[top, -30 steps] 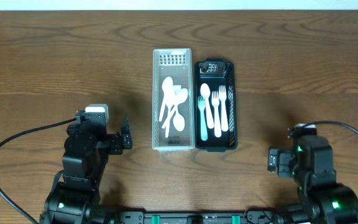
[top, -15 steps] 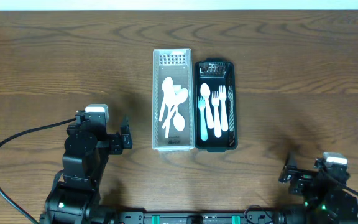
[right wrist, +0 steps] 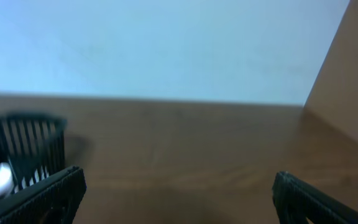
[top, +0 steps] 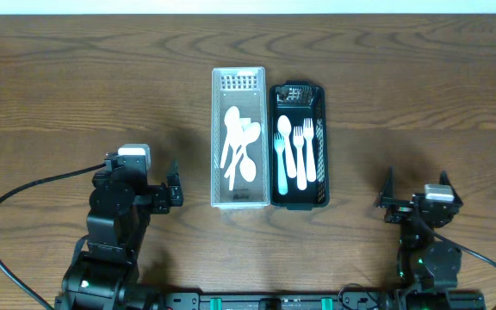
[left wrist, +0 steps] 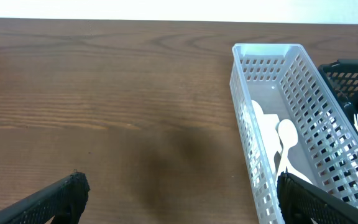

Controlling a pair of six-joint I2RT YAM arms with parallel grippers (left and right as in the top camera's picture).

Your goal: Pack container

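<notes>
A clear perforated plastic basket [top: 216, 138] of white spoons [top: 238, 148] touches a black mesh plastic basket [top: 324, 146] of forks [top: 303, 151] mid-table. The left gripper [top: 174, 187] and the right gripper [top: 418, 188] both gape wide, holding nothing. Broad brown wooden tabletop [top: 76, 77] separates each from the baskets' edges.

Table [top: 76, 86]: brown, wavy wood grain. Pale basket [top: 214, 129]: translucent white, grid-slotted walls; spoons [top: 239, 151] white. Dark basket [top: 324, 146]: blk, lattice walls; forks [top: 303, 155] white, 1 pale blue; 1 long spoon [top: 282, 159] white.
</notes>
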